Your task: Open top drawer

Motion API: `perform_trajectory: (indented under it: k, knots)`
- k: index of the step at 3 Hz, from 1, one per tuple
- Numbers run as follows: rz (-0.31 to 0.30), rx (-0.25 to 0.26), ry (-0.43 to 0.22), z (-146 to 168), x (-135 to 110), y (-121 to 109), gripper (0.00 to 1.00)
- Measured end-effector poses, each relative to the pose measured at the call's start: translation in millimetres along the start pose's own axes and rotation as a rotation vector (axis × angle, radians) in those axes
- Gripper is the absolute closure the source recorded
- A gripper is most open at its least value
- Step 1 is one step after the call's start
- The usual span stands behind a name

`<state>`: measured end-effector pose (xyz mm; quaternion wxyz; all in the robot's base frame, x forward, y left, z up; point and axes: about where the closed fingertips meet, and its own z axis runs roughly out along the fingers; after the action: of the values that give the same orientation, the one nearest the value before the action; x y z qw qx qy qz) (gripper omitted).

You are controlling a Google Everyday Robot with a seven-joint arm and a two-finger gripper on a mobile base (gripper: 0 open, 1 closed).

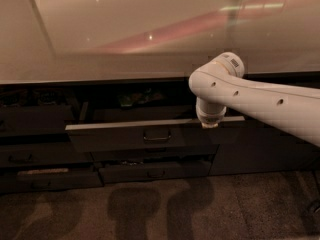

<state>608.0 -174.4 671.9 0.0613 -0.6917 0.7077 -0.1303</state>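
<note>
Where the pale countertop fills the view from nine o'clock across to three, everything beneath it is dark cabinetry. The carpeted floor spreads along the six o'clock edge and carries three soft shadows. The white robot arm enters from four o'clock, rises toward the centre, bends at a rounded elbow and turns straight down.

The top drawer sits just left of centre and stands pulled out from the cabinet. Its pale rim runs as a light strip from nine o'clock toward three, and its contents are too dim to name. Below it, at about six o'clock from its front, a narrower drawer sits slightly ajar. At eight o'clock, a left-stack drawer shows a pale strip along its top.

The gripper is at the arm's downturned end, at the right end of the rim. It is shut, but I cannot tell whether it holds anything. The dark loop handle lies to its nine o'clock side, apart from it.
</note>
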Motion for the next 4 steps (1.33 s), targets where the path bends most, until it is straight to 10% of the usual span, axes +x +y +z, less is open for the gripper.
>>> perform_trajectory:
  k: [4]
  knots:
    - [-0.008,-0.009,-0.008,-1.9,0.2,10.3,1.00]
